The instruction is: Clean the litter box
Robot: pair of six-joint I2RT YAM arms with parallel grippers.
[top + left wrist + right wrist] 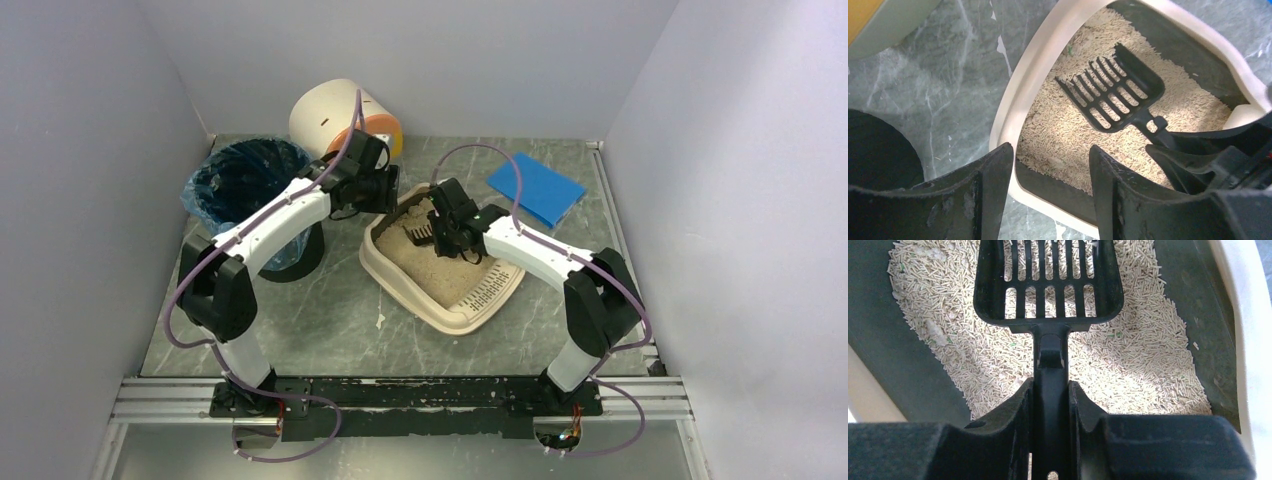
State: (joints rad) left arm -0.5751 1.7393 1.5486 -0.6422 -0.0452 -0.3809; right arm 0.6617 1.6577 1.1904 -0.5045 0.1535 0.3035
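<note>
The beige litter box (pixel 440 318) sits mid-table, its slotted ledge toward the near right, with tan pellet litter inside. My right gripper (pixel 1050 390) is shut on the handle of a black slotted scoop (pixel 1048 285), whose head rests low over the litter at the far end of the box (pixel 420 232). A pale clump (pixel 935 332) lies in the litter left of the scoop. My left gripper (pixel 1050 170) is open and empty over the box's far-left rim (pixel 1023 85), one finger outside the rim and one inside. The scoop also shows in the left wrist view (pixel 1118 87).
A black round bin with a blue liner (pixel 245 185) stands left of the box. A white cylindrical drawer unit (pixel 335 115) lies at the back. A blue pad (pixel 537 188) lies at the back right. A small white speck (pixel 380 321) lies on the table near the box.
</note>
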